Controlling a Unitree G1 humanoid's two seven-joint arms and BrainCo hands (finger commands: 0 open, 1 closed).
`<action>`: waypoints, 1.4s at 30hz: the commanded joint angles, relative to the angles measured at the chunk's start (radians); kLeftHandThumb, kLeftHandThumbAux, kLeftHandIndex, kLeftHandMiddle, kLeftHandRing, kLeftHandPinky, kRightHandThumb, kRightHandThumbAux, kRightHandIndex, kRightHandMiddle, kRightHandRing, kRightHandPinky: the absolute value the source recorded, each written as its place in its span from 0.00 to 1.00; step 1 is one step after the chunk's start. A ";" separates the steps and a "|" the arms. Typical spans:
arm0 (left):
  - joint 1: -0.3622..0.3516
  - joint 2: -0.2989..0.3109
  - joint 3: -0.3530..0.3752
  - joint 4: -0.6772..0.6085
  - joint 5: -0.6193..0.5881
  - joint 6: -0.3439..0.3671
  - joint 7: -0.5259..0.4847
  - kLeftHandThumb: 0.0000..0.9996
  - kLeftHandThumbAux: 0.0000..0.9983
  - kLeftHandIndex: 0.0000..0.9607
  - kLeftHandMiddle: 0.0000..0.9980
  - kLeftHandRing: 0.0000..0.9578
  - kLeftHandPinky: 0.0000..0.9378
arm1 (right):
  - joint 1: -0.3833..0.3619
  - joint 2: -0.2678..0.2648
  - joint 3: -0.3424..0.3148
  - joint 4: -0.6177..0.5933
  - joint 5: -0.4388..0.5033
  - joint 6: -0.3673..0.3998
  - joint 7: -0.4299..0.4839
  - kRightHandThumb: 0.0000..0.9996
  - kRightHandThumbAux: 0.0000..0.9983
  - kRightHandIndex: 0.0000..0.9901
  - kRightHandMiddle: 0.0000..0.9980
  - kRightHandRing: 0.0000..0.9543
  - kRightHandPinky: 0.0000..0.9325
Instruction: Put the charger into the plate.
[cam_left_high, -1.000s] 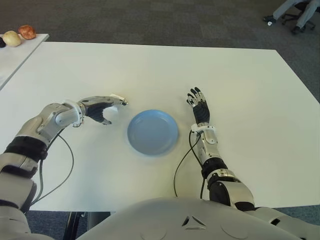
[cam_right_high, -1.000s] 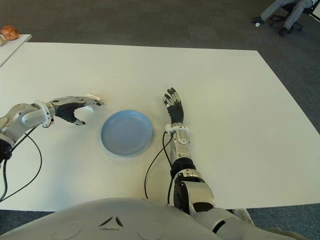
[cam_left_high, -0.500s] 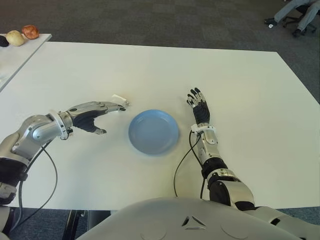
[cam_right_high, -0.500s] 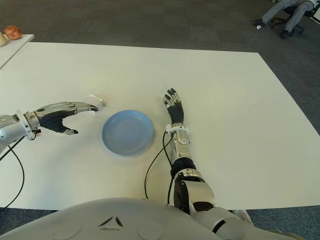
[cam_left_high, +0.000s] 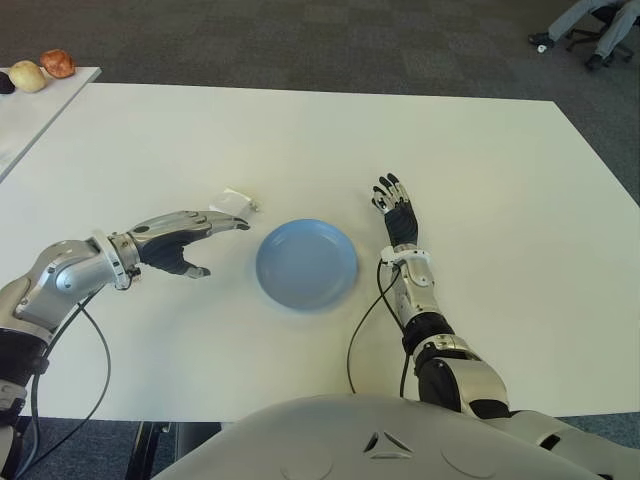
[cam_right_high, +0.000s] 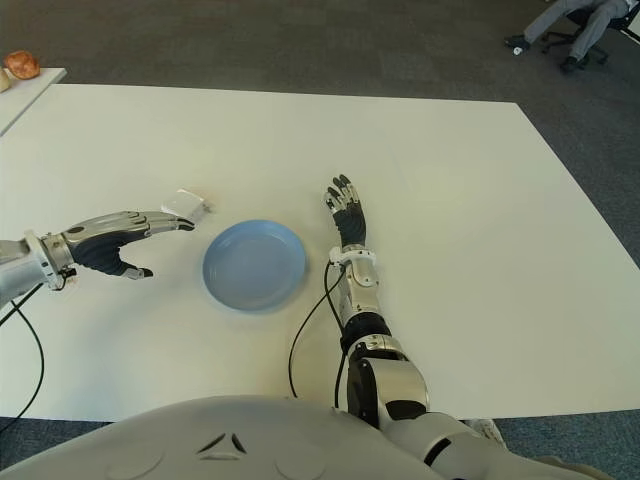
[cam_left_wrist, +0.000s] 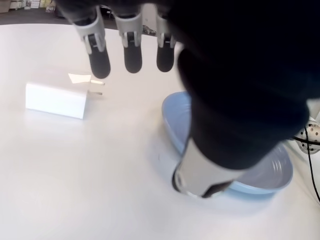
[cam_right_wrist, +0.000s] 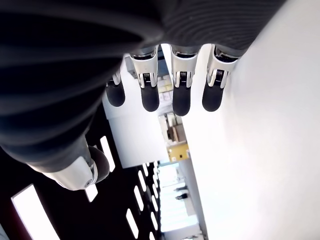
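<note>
Since a second ago the left hand (cam_left_high: 180, 243) has drawn back from the charger (cam_left_high: 234, 201) toward the robot's left; it no longer reaches over the white block but shows beside it with fingers stretched out and holding nothing. The charger lies about where it did, and the plate and the right hand have stayed where they were.

The white tabletop (cam_left_high: 300, 140) fills most of the eye views, with dark carpet beyond it. At the far left a second white table (cam_left_high: 30, 110) carries a few small rounded items (cam_left_high: 42, 70), and at the far right corner a person's legs (cam_left_high: 590, 20) show by an office chair.

The light blue plate (cam_left_high: 306, 265) sits near the middle of the tabletop, between the two hands, with nothing in it. The left hand is to the plate's left, its fingertips (cam_left_wrist: 132, 55) extended toward the charger without touching it; the thumb is held apart below them. The right hand (cam_left_high: 398, 212) shows just to the right of the plate, fingers straight and spread, gripping nothing; a black cable (cam_left_high: 368, 320) loops beside its forearm.

The charger, a small white block with its two metal prongs pointing toward the plate, lies flat on the tabletop just beyond the left fingertips and near the plate's far left rim, clear of it.
</note>
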 joint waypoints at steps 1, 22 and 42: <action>0.013 -0.006 0.012 -0.009 0.032 -0.014 0.005 0.19 0.93 0.04 0.10 0.12 0.18 | 0.069 0.005 -0.012 0.064 0.017 0.056 -0.004 0.04 0.66 0.09 0.13 0.12 0.16; -0.367 -0.126 -0.041 0.186 0.381 -0.022 0.262 0.38 0.62 0.00 0.07 0.06 0.03 | 0.060 -0.004 -0.022 0.080 0.018 0.052 0.014 0.07 0.69 0.09 0.12 0.12 0.16; -0.553 -0.140 -0.219 0.486 0.578 -0.034 0.528 0.18 0.45 0.00 0.05 0.03 0.02 | 0.059 0.003 -0.024 0.088 0.014 0.040 0.004 0.09 0.72 0.09 0.13 0.12 0.17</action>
